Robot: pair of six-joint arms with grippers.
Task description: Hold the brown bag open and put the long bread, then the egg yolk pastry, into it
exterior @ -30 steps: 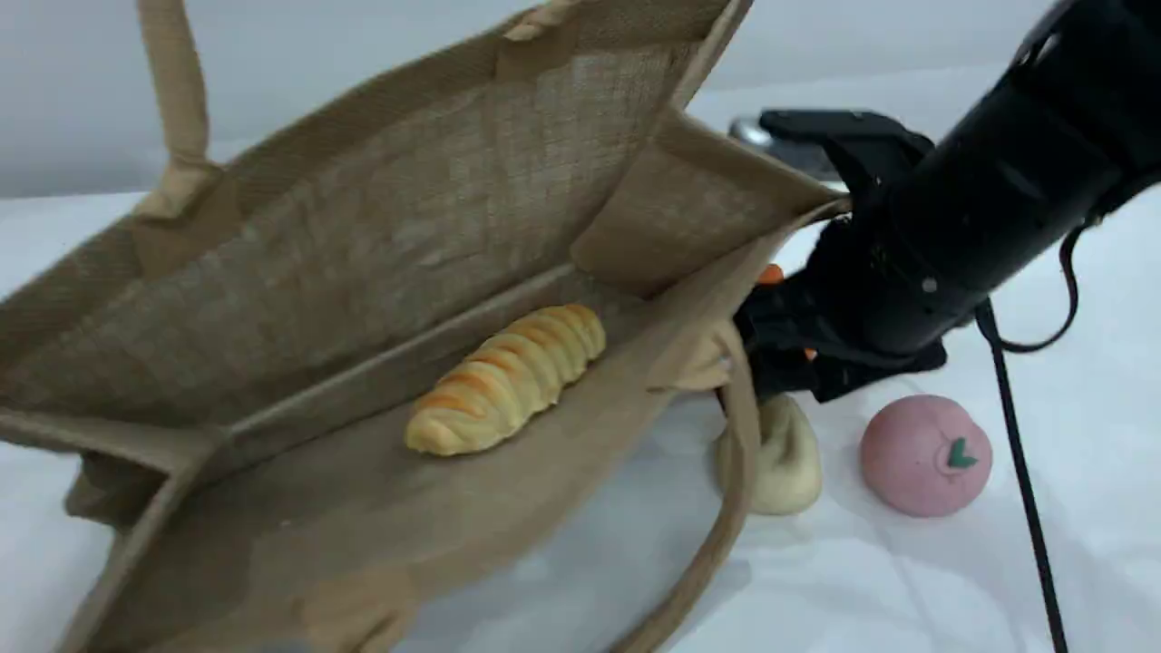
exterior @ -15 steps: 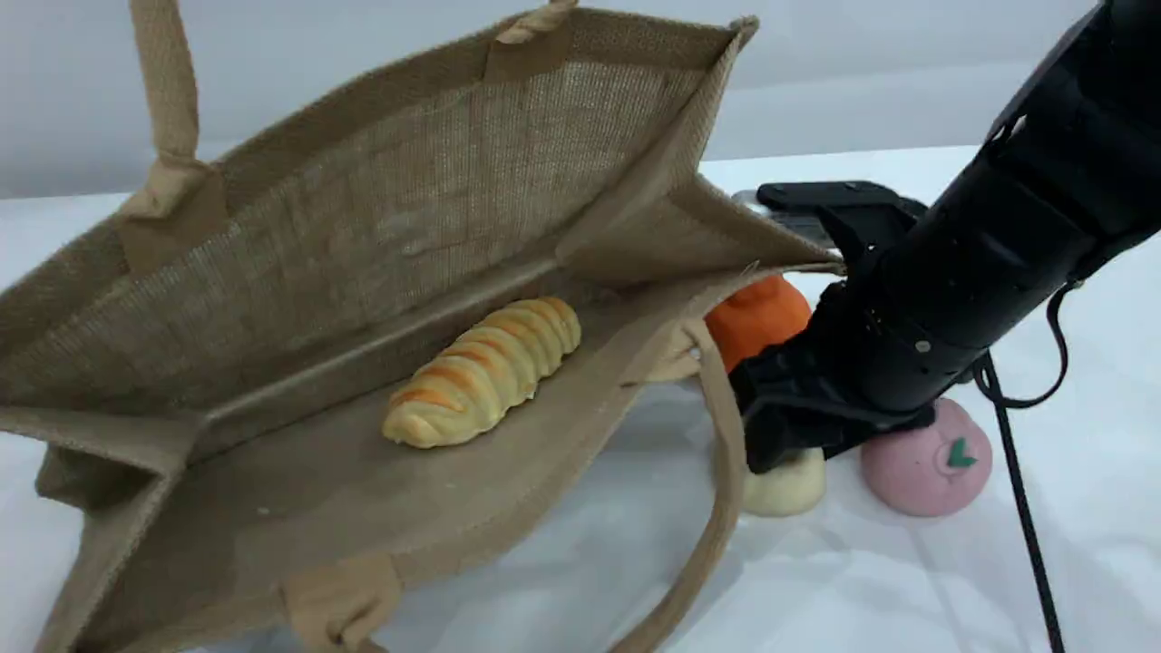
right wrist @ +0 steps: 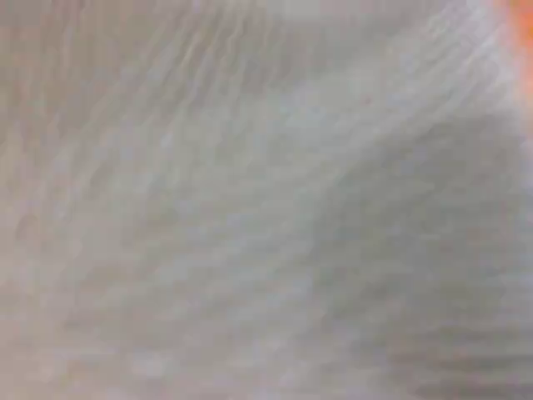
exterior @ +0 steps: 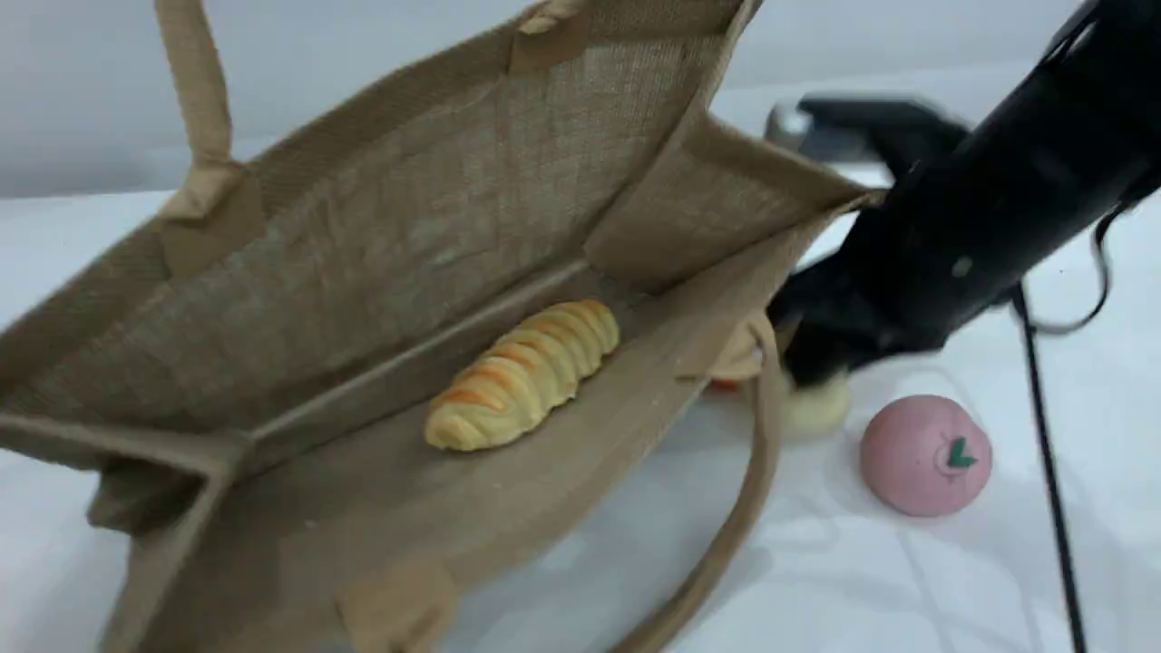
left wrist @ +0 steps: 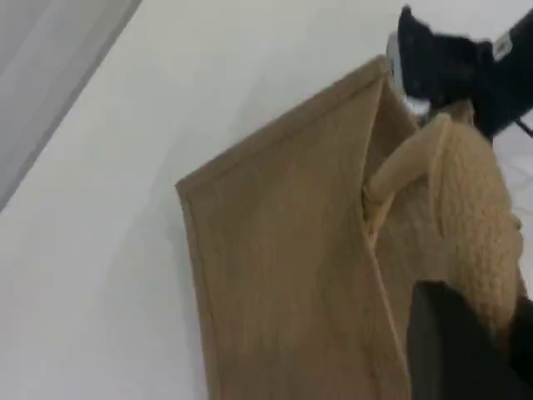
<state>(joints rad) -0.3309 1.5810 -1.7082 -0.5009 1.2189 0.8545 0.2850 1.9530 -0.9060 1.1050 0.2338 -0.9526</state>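
The brown bag (exterior: 363, 227) lies tipped toward me with its mouth wide open, one handle (exterior: 195, 82) pulled up out of the top of the scene view. In the left wrist view my left gripper (left wrist: 479, 333) is shut on that beige handle (left wrist: 466, 183), above the bag's outer wall (left wrist: 283, 275). The long bread (exterior: 521, 376) rests inside on the bag's lower wall. My right gripper (exterior: 807, 367) is shut on the egg yolk pastry (exterior: 819, 410), just right of the bag's mouth and low over the table. The bag's blurred woven cloth fills the right wrist view.
A pink ball with a green leaf mark (exterior: 925, 453) sits right of the pastry. An orange piece (exterior: 723, 385) peeks from behind the bag's rim. The second handle (exterior: 753, 490) loops down onto the white cloth. A black cable (exterior: 1052, 490) hangs from the right arm.
My right gripper has gone from open to shut on the pastry and raised it toward the bag's mouth. The bag swung up and right, hiding most of the orange piece.
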